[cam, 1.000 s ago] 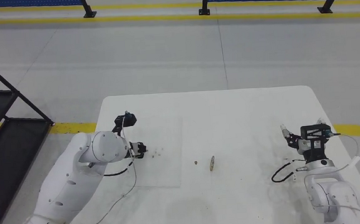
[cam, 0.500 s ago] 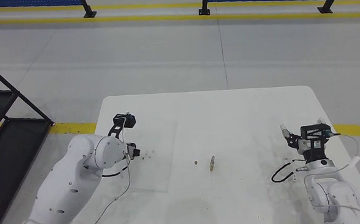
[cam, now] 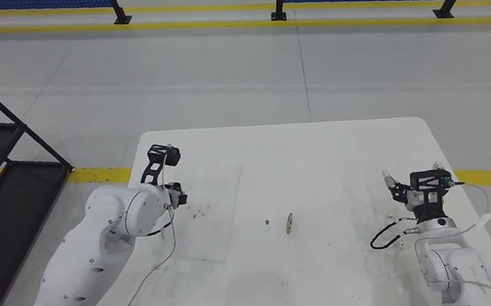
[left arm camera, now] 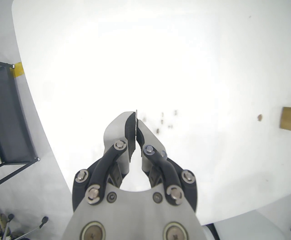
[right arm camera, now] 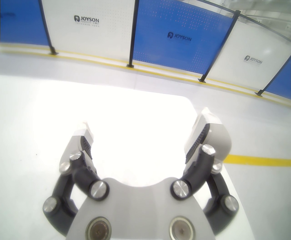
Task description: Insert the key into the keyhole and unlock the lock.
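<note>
Progress: early, roughly the first third by my read. Key (left arm camera: pixel 136 116) = thin flat metal sliver held edge-on btw the L jaws. Pads are pressed onto it and the tip pokes just past them. Too thin to confirm shape, but prob the key, so pickup looks done.

L arm (cam: pixel 138 214) is at the 9 o'clock side of the surface (cam: pixel 331 155).

Lock (cam: pixel 290 223) = small brass piece lying near centre, a bit twd 6 o'clock. It's at 3 o'clock from the L jaws and well apart from them. One end of it (left arm camera: pixel 286 121) shows in the L wrist view. Nothing touches it. Keyhole not visible, so can't tell which way it faces. Shackle too small to tell open or closed.

R jaws are spread wide w/ nothing btw them. R arm (cam: pixel 435 225) is at the 3–4 o'clock edge, well apart from the lock.

Left to do (my judgement):
- carry key over to lock
- line blade up w/ keyhole
- insert
- turn

None of it started yet. Lock lies loose, so it prob needs the R jaws to steady it first.

Dark spot (cam: pixel 268 222) sits just beside the lock at its 9 o'clock, and a few specks (left arm camera: pixel 162 121) lie near the L jaws. Both are marks on the surface, not task items.
</note>
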